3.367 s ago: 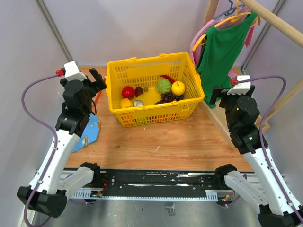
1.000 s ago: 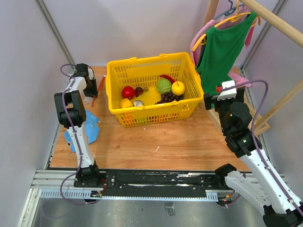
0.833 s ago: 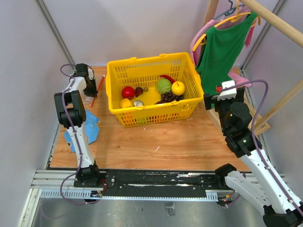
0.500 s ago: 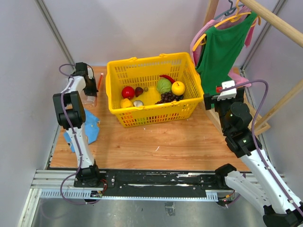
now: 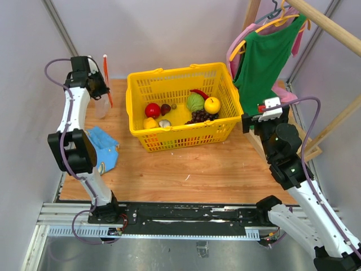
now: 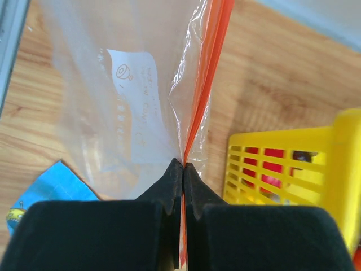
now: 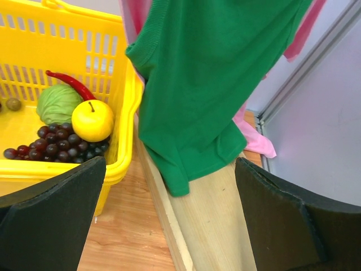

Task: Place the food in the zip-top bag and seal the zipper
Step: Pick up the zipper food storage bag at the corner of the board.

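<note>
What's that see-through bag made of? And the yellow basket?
The zip-top bag looks like thin, soft plastic: clear, shiny and wrinkled. The yellow basket looks like hard, smooth plastic, moulded in an open lattice.

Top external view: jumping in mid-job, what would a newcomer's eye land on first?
The bright yellow basket at centre back stands out first, with toy food inside such as a yellow fruit and a green cabbage. Next comes the left claw, up at the back left and shut on the red-orange zipper of the see-through zip-top bag. A green shirt hangs at the right.
</note>
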### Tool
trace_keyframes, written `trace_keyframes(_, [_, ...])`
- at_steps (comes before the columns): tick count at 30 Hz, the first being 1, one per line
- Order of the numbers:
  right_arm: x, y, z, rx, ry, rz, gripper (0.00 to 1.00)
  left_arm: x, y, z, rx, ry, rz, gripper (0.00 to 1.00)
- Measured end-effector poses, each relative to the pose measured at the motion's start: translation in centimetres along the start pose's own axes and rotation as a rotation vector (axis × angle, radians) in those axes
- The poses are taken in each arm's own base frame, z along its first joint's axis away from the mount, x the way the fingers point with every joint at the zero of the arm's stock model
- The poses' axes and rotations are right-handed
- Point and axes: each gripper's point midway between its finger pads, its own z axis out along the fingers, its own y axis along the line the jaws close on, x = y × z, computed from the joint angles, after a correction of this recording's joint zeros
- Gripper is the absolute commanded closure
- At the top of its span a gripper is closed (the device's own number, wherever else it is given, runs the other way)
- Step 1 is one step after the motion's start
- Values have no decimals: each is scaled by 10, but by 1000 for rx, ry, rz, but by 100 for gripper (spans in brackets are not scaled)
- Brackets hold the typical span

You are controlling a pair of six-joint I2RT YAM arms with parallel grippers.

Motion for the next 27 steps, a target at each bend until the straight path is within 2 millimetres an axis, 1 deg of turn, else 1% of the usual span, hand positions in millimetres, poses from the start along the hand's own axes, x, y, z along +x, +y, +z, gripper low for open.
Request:
trace_keyframes(1, [0, 2, 0, -9, 0, 3, 2, -5, -3, -8, 7, -19, -6, 100])
trace_keyframes(6, [-6, 12, -1, -67, -7, 35, 2, -35, -22, -63, 51, -142, -32, 100])
trace_keyframes(9, [-11, 19, -1, -105, -7, 57, 2, -48, -34, -95, 83, -209, -31, 100])
trace_keyframes(12, [-13, 28, 0, -152, 2, 77, 2, -54, -53, -123, 124, -254, -8, 100])
trace_keyframes(14, [-14, 35, 1, -183, 11, 89, 2, -53, -71, -137, 161, -268, 16, 100])
trace_keyframes(15, [-15, 39, 2, -205, 17, 96, 2, -51, -83, -145, 186, -272, 32, 100])
trace_keyframes(16, [-15, 43, 2, -222, 23, 101, 2, -48, -96, -152, 213, -273, 49, 100])
trace_keyframes(20, [-15, 59, 2, -295, 44, 125, 2, -34, -135, -175, 303, -269, 103, 100])
trace_keyframes(24, [-17, 68, 1, -344, 66, 148, 2, -21, -173, -200, 398, -271, 157, 100])
trace_keyframes(27, [-22, 73, 1, -368, 73, 165, 2, -9, -199, -217, 466, -268, 194, 100])
